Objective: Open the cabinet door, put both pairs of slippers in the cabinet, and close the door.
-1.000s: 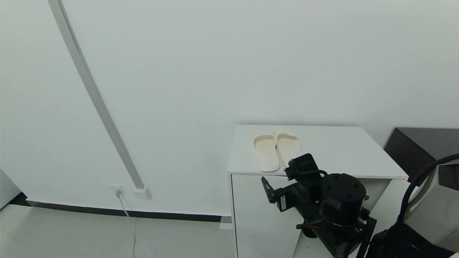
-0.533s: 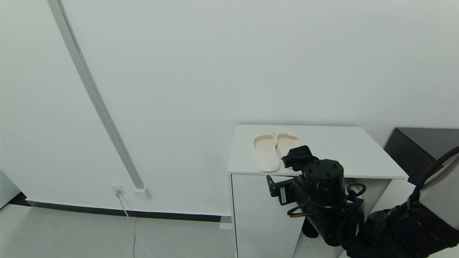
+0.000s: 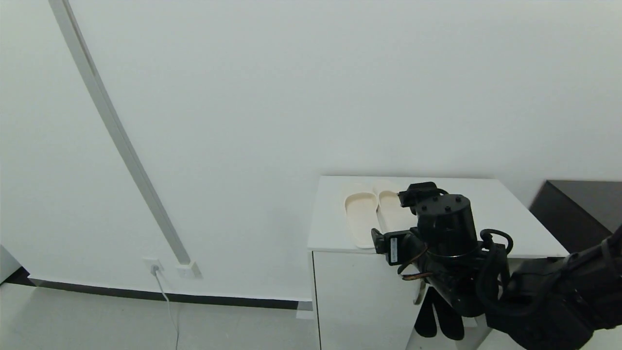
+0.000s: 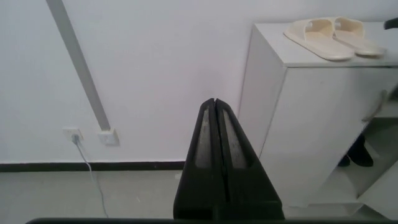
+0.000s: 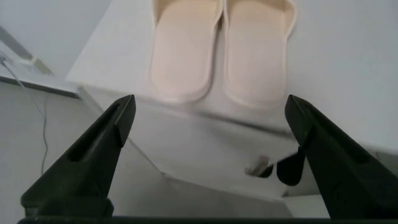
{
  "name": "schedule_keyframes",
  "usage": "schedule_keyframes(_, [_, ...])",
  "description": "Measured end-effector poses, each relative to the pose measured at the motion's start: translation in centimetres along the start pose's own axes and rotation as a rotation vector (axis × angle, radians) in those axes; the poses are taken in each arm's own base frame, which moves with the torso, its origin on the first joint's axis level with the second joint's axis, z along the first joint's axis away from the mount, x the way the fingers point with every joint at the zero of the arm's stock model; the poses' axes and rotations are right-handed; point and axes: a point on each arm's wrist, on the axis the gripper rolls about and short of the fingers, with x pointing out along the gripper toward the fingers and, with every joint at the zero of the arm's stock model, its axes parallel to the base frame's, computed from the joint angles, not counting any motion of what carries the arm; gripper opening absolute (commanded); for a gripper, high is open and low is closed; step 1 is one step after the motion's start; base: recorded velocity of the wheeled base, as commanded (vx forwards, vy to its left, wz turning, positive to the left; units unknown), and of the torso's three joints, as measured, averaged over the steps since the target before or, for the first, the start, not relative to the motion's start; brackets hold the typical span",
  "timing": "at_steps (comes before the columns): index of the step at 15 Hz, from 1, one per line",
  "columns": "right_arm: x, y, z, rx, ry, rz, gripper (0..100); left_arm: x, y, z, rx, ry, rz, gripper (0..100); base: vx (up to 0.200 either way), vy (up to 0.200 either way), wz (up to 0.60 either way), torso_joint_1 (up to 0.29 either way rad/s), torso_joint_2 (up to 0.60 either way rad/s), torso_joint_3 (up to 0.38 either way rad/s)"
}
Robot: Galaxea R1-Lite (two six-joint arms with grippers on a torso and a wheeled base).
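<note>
A cream pair of slippers [image 3: 362,214] [image 4: 329,37] [image 5: 217,43] lies side by side on top of the white cabinet [image 3: 495,214], near its front left corner. My right gripper [image 3: 397,214] [image 5: 210,106] hangs open just above the cabinet's front edge, its fingers [image 5: 93,162] spread wide, nothing between them. Below, the cabinet's right side stands open. A dark pair of slippers [image 3: 440,316] [image 4: 357,152] [image 5: 289,169] rests inside, beside the door handle [image 4: 373,109]. My left gripper [image 4: 215,102] is shut and empty, low and left of the cabinet.
The cabinet stands against a white wall. A grey cable conduit [image 3: 116,136] runs down the wall to a socket with a cable [image 3: 154,267]. A dark piece of furniture [image 3: 583,199] sits right of the cabinet. Open floor [image 3: 146,321] lies to the left.
My right arm has moved level near the cabinet top's front edge, closer to the cream slippers. The head view has also shifted a little.
</note>
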Motion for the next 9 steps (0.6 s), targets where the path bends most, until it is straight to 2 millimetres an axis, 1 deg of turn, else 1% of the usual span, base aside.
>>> schedule_keyframes(2, [0.2, 0.1, -0.4, 0.018, 0.006, 0.001, 100, 0.0, 0.0, 0.0, 0.000, 0.000, 0.000, 0, 0.200, 0.000, 0.00, -0.002, 0.00, 0.002])
schedule_keyframes(6, [1.8, 0.6, -1.6, 0.048, 0.002, -0.006, 100, 0.0, 0.0, 0.0, -0.004, 0.000, 0.003, 0, 0.000, 0.000, 0.00, 0.000, 0.00, 0.000])
schedule_keyframes(7, [2.4, 0.8, -2.0, 0.055, -0.012, -0.004, 100, 0.0, 0.0, 0.0, -0.005, 0.000, 0.003, 0, 0.000, 0.000, 0.00, 0.000, 0.00, 0.000])
schedule_keyframes(9, [4.3, 0.8, -2.4, 0.065, -0.035, -0.019, 100, 0.0, 0.0, 0.0, -0.007, 0.000, 0.005, 0, 0.000, 0.000, 0.00, 0.000, 0.00, 0.000])
